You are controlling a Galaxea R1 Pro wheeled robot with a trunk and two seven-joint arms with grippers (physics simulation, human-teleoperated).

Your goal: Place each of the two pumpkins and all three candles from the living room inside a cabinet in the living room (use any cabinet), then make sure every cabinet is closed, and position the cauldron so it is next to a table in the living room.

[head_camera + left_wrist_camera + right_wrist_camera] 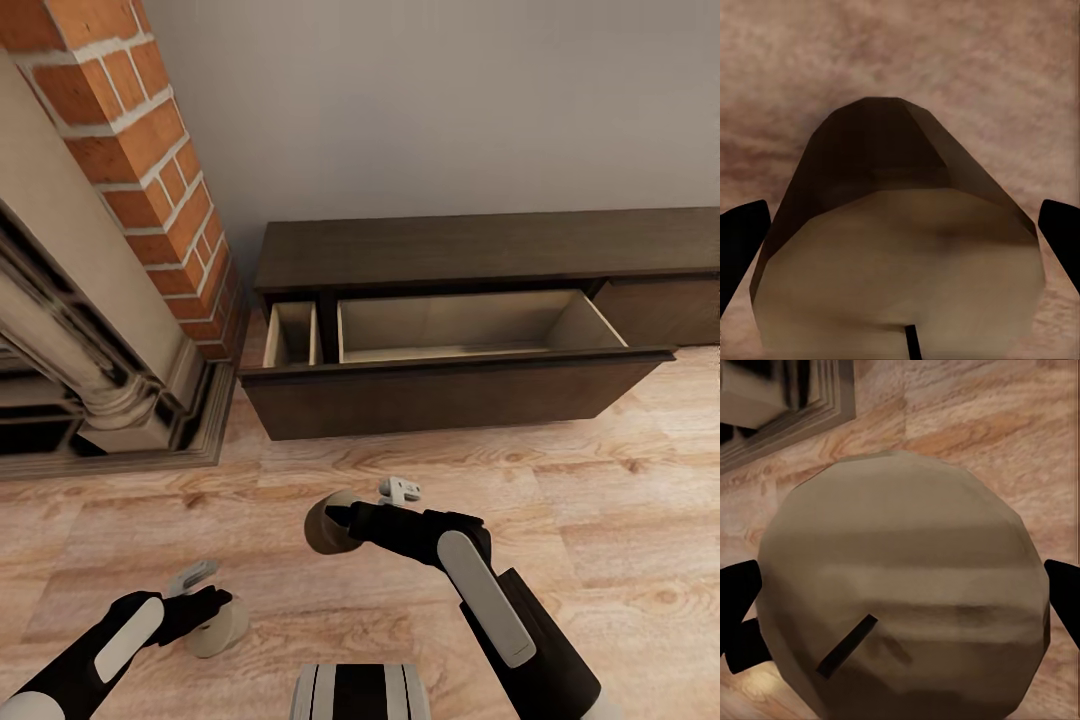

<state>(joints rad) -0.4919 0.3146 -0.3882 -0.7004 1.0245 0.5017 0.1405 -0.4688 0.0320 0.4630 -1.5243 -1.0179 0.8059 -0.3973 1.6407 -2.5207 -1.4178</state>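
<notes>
The dark brown cabinet [480,250] stands against the wall with its wide drawer [440,395] pulled out, and the pale interior [460,325] holds nothing I can see. My right gripper [338,520] is shut on a beige candle [322,528] above the floor, in front of the drawer. In the right wrist view that candle [907,585] shows its dark wick between the black fingers [735,592]. My left gripper [212,612] is shut on another candle [226,632] lower left. The left wrist view has this candle [900,277] between the fingers [739,240]. Pumpkins and cauldron are out of view.
A stone-coloured fireplace [90,330] with a red brick column [150,170] rises at the left, its base step [150,450] reaching toward the cabinet's left end. Wooden floor [600,520] lies between me and the open drawer.
</notes>
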